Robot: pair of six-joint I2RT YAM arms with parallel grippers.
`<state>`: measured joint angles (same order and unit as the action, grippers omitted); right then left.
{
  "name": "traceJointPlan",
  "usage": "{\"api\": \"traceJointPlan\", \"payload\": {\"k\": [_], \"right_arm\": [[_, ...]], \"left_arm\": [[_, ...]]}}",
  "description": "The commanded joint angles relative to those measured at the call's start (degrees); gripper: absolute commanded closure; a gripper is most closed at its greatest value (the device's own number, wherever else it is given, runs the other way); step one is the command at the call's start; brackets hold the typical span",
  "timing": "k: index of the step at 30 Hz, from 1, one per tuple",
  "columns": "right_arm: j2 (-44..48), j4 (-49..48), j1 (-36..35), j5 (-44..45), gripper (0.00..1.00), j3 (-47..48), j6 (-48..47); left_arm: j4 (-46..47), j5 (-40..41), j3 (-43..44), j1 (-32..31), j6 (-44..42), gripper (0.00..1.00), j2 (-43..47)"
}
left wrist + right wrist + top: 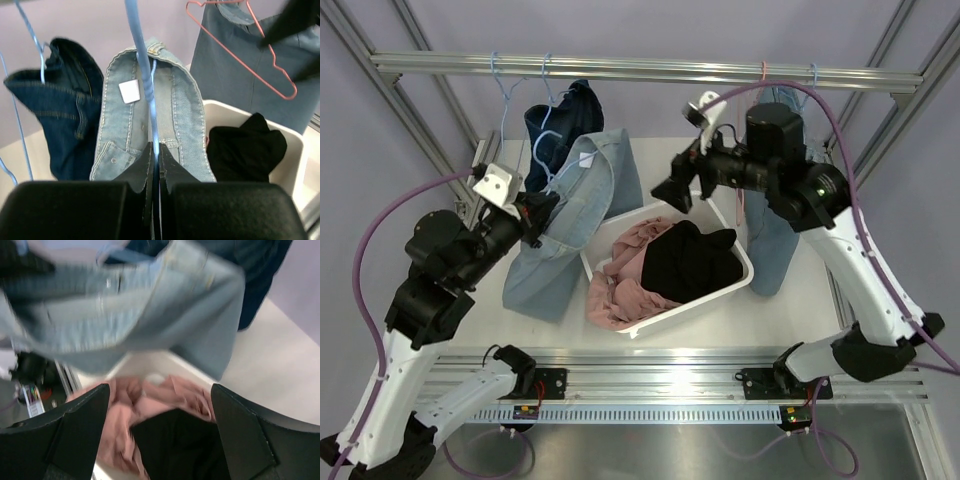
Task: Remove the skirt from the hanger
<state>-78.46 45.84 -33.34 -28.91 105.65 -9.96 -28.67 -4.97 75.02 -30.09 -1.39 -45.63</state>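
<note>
Left gripper (156, 150) clamped on hanger (141, 65); right gripper (159, 390) wide open, empty. Risk: skirt (187, 115) snags on hanger.

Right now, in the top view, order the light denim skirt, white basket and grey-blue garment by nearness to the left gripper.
1. light denim skirt, against the left gripper, which pinches its blue hanger.
2. white basket, centre.
3. grey-blue garment, far right.
</note>
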Motion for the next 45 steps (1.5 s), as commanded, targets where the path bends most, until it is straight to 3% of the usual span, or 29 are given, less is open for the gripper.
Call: {"api": "traceJointPlan", "payload": {"k": [1, 10, 17, 20, 24, 27, 29, 31, 39, 45], "right_arm": [[-6.43, -5.94, -8.55, 19.83, 0.10, 10.33, 9.59], [-23.84, -4.72, -20.27, 32.24, 0.11, 21.97, 6.09], [-26.93, -4.36, -23.52, 37.43, 0.23, 18.64, 1.87], [-27.19, -4.89, -23.43, 39.97, 0.32, 17.05, 0.47], [-27.80, -5.33, -23.43, 42.09, 0.52, 17.13, -0.50], [-28.33, -5.33, -23.52, 44.02, 0.71, 17.93, -1.73], [-28.85, -5.85, -23.09, 46.73, 0.92, 18.28, -2.09], [-29.30, -5.59, -22.03, 47.54, 1.00, 19.94, -0.95], [-33.25, -3.75, -10.01, 43.33, 1.00, 29.69, 5.37], [-35.62, -3.04, -6.47, 40.25, 1.00, 30.76, 6.79]], "left_arm": [[2.30, -0.04, -3.98, 0.20, 3.32, 1.00, 5.10], [-1.12, 1.02, -11.74, 0.12, 6.75, 1.00, 14.77], [-3.85, 1.63, -11.13, 0.12, 5.96, 1.00, 16.18], [-4.12, 1.28, -11.65, 0.12, 6.31, 1.00, 16.88], [-4.20, 1.10, -12.97, 0.12, 7.01, 1.00, 18.55], [-5.34, 0.76, -13.59, 0.20, 7.19, 1.00, 19.08], [-5.70, -1.08, -13.94, 0.20, 7.19, 1.00, 19.70], [-7.44, -1.97, -14.46, 0.20, 6.40, 1.00, 20.48], [-15.62, -7.86, -18.33, 0.20, 4.90, 1.00, 23.65], [-16.08, -7.25, -18.16, 0.20, 4.55, 1.00, 24.62]]}}
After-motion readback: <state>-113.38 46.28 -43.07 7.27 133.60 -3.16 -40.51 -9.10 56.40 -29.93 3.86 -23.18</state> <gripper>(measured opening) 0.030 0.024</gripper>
